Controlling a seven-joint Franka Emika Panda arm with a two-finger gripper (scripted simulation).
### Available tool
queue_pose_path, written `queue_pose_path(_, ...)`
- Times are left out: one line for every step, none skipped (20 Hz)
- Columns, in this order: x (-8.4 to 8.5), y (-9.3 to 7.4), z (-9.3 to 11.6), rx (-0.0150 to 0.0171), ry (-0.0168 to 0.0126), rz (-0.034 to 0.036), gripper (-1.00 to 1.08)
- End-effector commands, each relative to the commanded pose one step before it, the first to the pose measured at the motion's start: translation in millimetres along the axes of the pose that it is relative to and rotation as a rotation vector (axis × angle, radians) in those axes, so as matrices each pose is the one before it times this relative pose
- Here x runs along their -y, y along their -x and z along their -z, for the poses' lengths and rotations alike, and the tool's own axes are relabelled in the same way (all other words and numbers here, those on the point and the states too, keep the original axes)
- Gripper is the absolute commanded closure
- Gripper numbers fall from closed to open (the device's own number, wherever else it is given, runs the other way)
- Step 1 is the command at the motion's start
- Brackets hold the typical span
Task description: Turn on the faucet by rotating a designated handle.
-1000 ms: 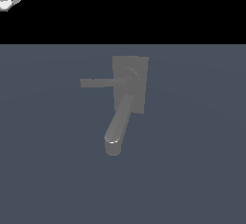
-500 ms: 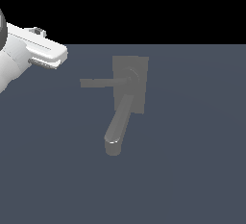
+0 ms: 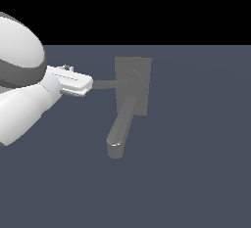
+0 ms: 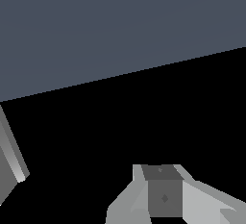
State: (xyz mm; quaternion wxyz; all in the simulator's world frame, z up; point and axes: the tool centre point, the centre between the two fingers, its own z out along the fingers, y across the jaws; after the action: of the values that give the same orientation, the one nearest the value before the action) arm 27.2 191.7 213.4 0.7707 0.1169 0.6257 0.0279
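Swinging in from off-frame, the gripper [image 3: 87, 86] now sits right at the handle [image 3: 109, 83] tip. Can't tell if its jaws are apart, and the faucet [image 3: 131, 87] isn't turned yet.

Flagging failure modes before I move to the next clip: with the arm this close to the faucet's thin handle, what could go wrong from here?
1. In the exterior view the pincer overlaps the handle tip, but depth is unclear; it may pass in front of the bar and miss it.
2. The thick spout hangs just below the handle; a low push could hit it instead.
3. The wrist view shows only a grey edge, so alignment cannot be confirmed; whether the pincer is open is also unclear.
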Motion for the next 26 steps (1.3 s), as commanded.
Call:
queue_pose_path(12.86, -13.30, 1.92, -0.03037, -0.01282, 0.03059, 1.08)
queue_pose_path(3.82, -3.52, 0.46, -0.00794, -0.00340, 0.00973, 1.08)
queue_pose_path(3.31, -3.07, 0.38, -0.00690, -0.00300, 0.00840, 1.08)
queue_pose_path(2.84, -2.75, 0.31, -0.00615, -0.00282, 0.00694, 1.08)
queue_pose_path(2.39, -2.48, 0.25, -0.00552, -0.00272, 0.00537, 1.08)
queue_pose_path(1.96, -2.28, 0.19, -0.00500, -0.00269, 0.00380, 1.08)
queue_pose_path(1.53, -2.08, 0.13, -0.00452, -0.00267, 0.00220, 1.08)
queue_pose_path(1.16, -2.01, 0.07, -0.00429, -0.00281, 0.00064, 1.08)
queue_pose_path(0.87, -2.08, 0.01, -0.00438, -0.00315, -0.00095, 1.08)
queue_pose_path(0.55, -2.13, -0.02, -0.00445, -0.00346, -0.00252, 1.08)
queue_pose_path(0.31, -2.29, -0.07, -0.00475, -0.00392, -0.00411, 1.08)
queue_pose_path(0.08, -2.49, -0.10, -0.00514, -0.00440, -0.00560, 1.08)
queue_pose_path(-0.05, -2.77, -0.12, -0.00575, -0.00496, -0.00680, 1.08)
queue_pose_path(0.03, -3.37, -0.12, -0.00704, -0.00590, -0.00769, 1.08)
queue_pose_path(0.38, -4.15, -0.09, -0.00875, -0.00700, -0.00783, 1.08)
queue_pose_path(0.76, -4.58, -0.08, -0.00979, -0.00769, -0.00741, 1.08)
queue_pose_path(0.92, -4.06, -0.14, -0.00878, -0.00709, -0.00632, 1.08)
queue_pose_path(0.83, -3.16, -0.21, -0.00695, -0.00596, -0.00541, 1.08)
queue_pose_path(0.59, -2.44, -0.19, -0.00540, -0.00470, -0.00455, 1.08)
queue_pose_path(0.28, -1.92, -0.09, -0.00423, -0.00344, -0.00370, 1.08)
queue_pose_path(-0.10, -1.51, 0.07, -0.00320, -0.00210, -0.00278, 1.08)
queue_pose_path(-0.49, -1.26, 0.25, -0.00255, -0.00087, -0.00204, 1.08)
queue_pose_path(-0.93, -1.04, 0.46, -0.00189, 0.00036, -0.00125, 1.08)
queue_pose_path(-0.61, -0.38, 0.30, -0.00060, 0.00074, -0.00023, 1.08)
queue_pose_path(0.04, 0.32, -0.02, 0.00068, 0.00038, 0.00059, 1.08)
queue_pose_path(0.97, 0.92, -0.49, 0.00159, -0.00058, 0.00098, 1.08)
